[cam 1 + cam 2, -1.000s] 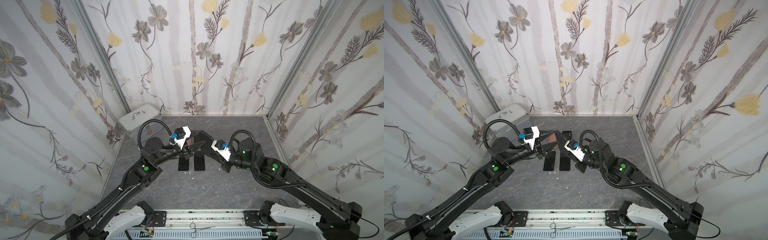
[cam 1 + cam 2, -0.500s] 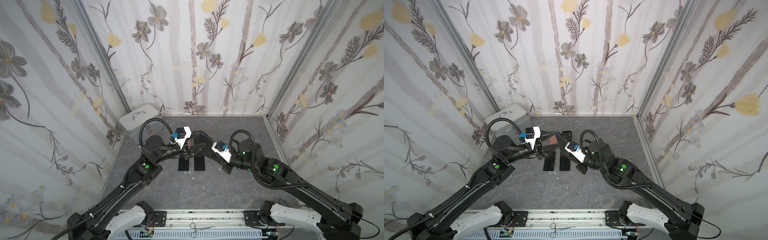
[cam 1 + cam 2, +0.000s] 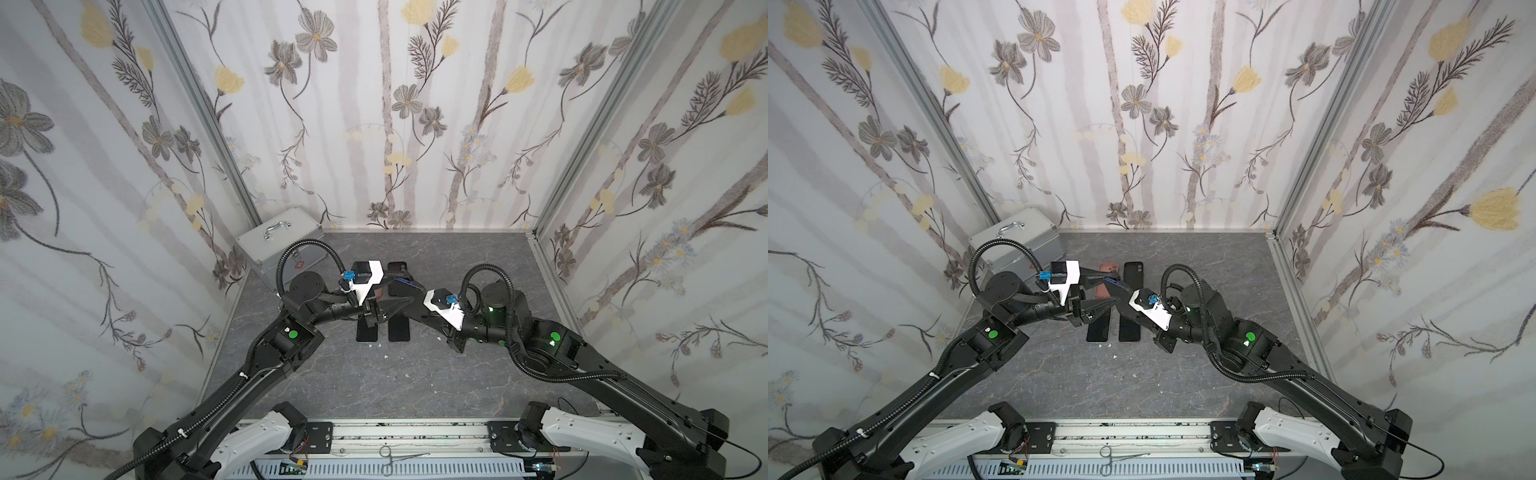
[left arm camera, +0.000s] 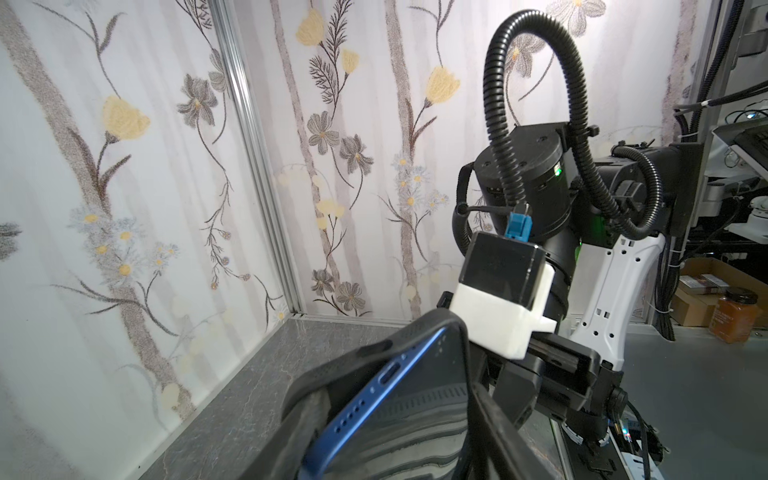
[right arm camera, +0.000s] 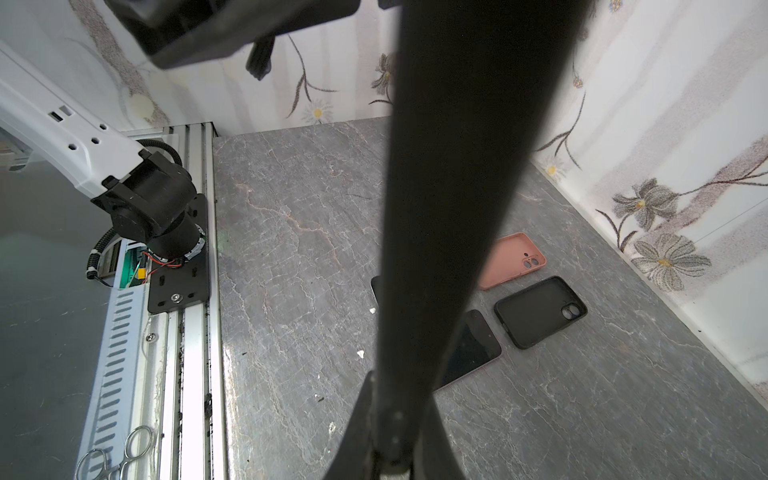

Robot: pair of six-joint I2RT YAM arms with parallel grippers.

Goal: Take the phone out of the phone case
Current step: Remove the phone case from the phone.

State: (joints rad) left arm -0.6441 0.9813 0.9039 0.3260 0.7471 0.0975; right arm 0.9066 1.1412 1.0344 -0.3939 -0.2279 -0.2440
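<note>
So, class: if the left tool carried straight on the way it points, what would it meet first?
The phone, in its case, directly ahead of the left tool and very close; whether they already touch is unclear. Behind it sits the right wrist camera.

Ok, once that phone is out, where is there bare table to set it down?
Bare: the front strip of table between the two loose phones and the rail; the right side toward the wall. Crowded: the middle, with those phones, pink case, black case; metal box fills the back-left corner.
</note>
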